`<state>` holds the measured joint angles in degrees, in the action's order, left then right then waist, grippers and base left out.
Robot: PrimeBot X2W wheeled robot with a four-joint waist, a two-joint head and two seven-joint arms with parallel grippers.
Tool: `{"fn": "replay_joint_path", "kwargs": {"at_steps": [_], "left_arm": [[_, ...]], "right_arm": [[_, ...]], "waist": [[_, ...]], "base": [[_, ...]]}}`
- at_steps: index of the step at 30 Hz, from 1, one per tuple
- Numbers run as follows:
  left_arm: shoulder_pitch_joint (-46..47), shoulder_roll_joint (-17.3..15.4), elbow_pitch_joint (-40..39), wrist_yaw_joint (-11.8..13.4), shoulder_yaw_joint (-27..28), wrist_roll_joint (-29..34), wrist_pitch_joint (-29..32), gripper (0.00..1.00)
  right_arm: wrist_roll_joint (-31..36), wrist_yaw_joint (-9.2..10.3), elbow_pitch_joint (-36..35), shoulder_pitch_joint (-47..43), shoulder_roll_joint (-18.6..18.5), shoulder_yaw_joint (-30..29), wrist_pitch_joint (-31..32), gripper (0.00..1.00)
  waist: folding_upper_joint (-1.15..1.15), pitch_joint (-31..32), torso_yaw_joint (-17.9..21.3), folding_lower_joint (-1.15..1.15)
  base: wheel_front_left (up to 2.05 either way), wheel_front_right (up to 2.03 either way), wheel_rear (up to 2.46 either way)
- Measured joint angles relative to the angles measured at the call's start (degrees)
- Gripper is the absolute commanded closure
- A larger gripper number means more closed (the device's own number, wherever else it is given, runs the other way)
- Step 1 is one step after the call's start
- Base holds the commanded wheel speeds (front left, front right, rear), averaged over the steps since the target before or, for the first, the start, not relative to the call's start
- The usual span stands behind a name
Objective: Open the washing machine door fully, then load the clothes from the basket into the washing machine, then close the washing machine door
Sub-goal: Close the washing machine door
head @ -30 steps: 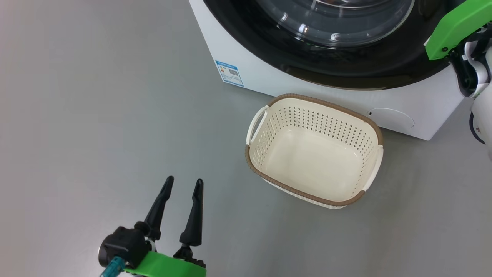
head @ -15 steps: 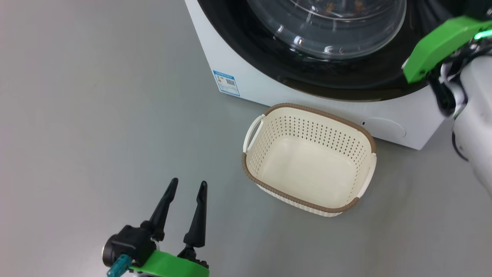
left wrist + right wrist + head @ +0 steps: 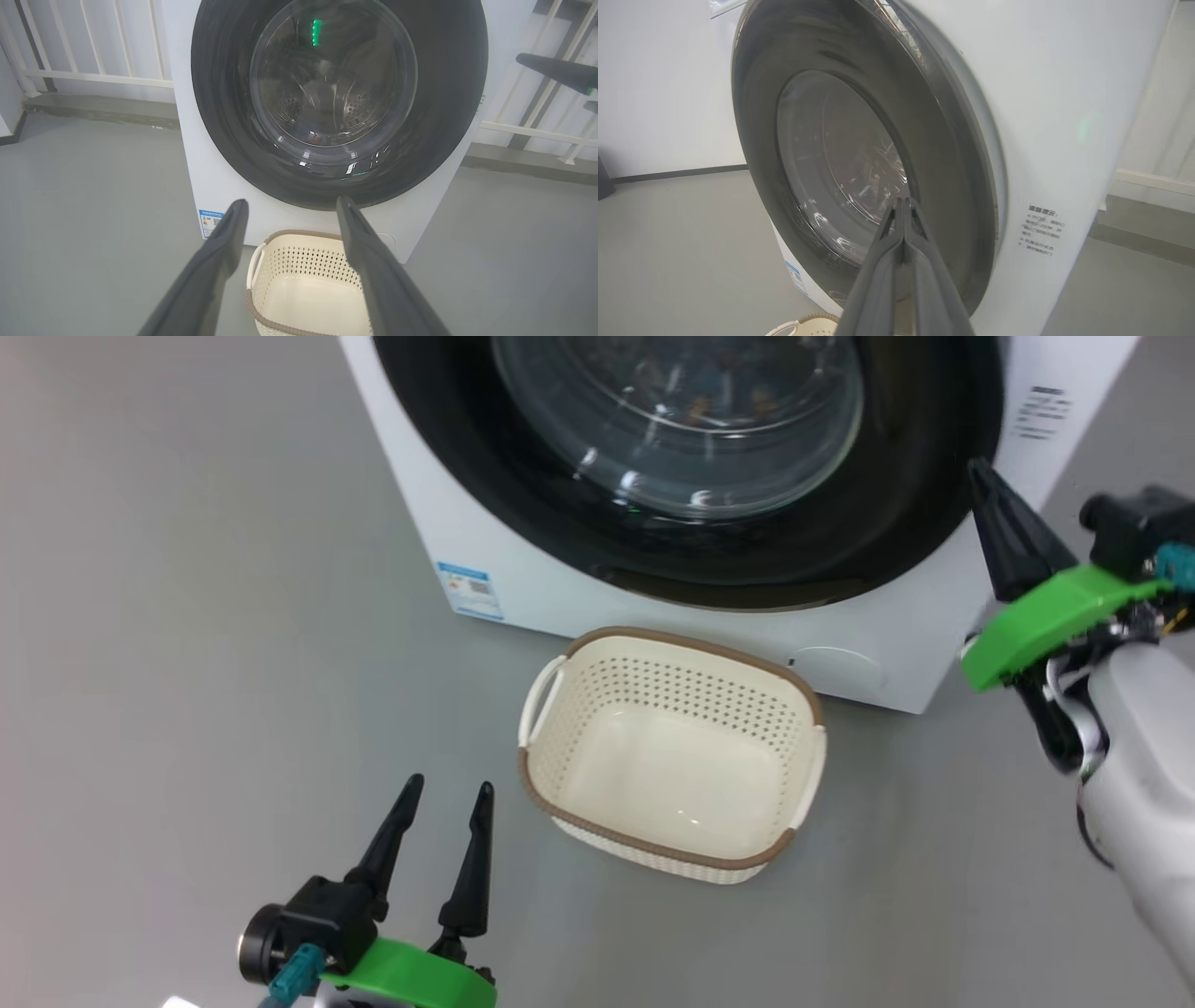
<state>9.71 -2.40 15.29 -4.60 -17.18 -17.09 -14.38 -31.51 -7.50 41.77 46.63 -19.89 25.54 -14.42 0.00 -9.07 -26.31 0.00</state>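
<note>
— What takes up the most room?

— The grey floor [image 3: 187,663], then the washing machine [image 3: 878,616], a white box standing on it. In the head view it fills the top middle, with one front corner turned toward the camera.

— And the door [image 3: 924,532]?

— Its glossy black rim lies flat against the machine's front, and the clear bowl sinks inward at its centre. From the right wrist view it looks shut, with the rim hugging the white panel.

— Where is the basket [image 3: 672,640]?

— On the floor just in front of the machine, below the door. Its brown rim faces up and its bare cream bottom is showing. Whether it touches the machine I cannot tell.

— The arms?

— The left gripper [image 3: 450,786] hangs over the floor to the left of the basket and apart from it. Its two dark fingers are spread and point toward the machine. The right gripper [image 3: 903,200] is up beside the door's right edge, its fingers pressed together with nothing between them. The tip sits by the black rim, but I cannot make out contact.

— Anything smaller?

— A blue label [image 3: 470,590] at the machine's lower left corner. The clothes [image 3: 698,399], as far as I can tell, are inside the drum: bluish cloth with orange-brown flecks behind the glass.
</note>
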Motion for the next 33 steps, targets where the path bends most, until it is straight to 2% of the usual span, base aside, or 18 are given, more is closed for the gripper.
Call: {"fn": "replay_joint_path", "kwargs": {"at_steps": [1, 2, 3, 8, 21, 33], "left_arm": [[0.0, 0.0, 0.1, -0.2, 0.2, 0.1, 0.0, 0.00], [0.1, -0.1, 0.5, -0.4, 0.4, 0.3, 0.0, 0.00], [0.1, -0.2, 0.7, -0.5, 0.6, 0.3, 0.0, 0.00], [0.1, -0.4, 1.6, -0.9, 1.2, 1.1, 0.0, 0.00], [-1.4, -1.3, 2.8, -1.4, 3.3, 1.1, 0.0, 0.00], [-3.1, -2.0, 2.8, -1.4, 4.1, 1.1, 0.0, 0.00]], "right_arm": [[1.1, 0.00, -1.2, -1.7, 0.2, -1.4, 0.0, 0.17], [2.7, 0.00, -3.4, -5.1, 0.9, -4.2, -0.1, 0.11], [3.9, 0.00, -4.3, -6.9, 1.5, -5.4, -0.1, 0.00], [8.1, 0.00, -9.0, -14.5, 4.9, -11.3, -0.1, 0.00], [16.2, 0.00, -20.1, -31.3, 10.9, -25.6, -0.1, 0.00], [19.5, 0.01, -29.5, -43.4, 16.2, -31.8, -0.1, 0.00]], "waist": [[0.00, 0.3, 0.7, 0.00], [0.00, 0.7, 2.1, 0.00], [0.00, 1.0, 2.8, 0.00], [0.00, 2.3, 6.3, 0.00], [0.00, 6.1, 14.3, 0.00], [0.00, 8.0, 19.2, 0.00]], "base": [[0.00, 0.00, 0.00], [0.00, 0.00, 0.00], [0.00, 0.00, 0.00], [0.00, 0.00, 0.00], [0.00, 0.00, 0.00], [0.00, 0.00, 0.00]]}}
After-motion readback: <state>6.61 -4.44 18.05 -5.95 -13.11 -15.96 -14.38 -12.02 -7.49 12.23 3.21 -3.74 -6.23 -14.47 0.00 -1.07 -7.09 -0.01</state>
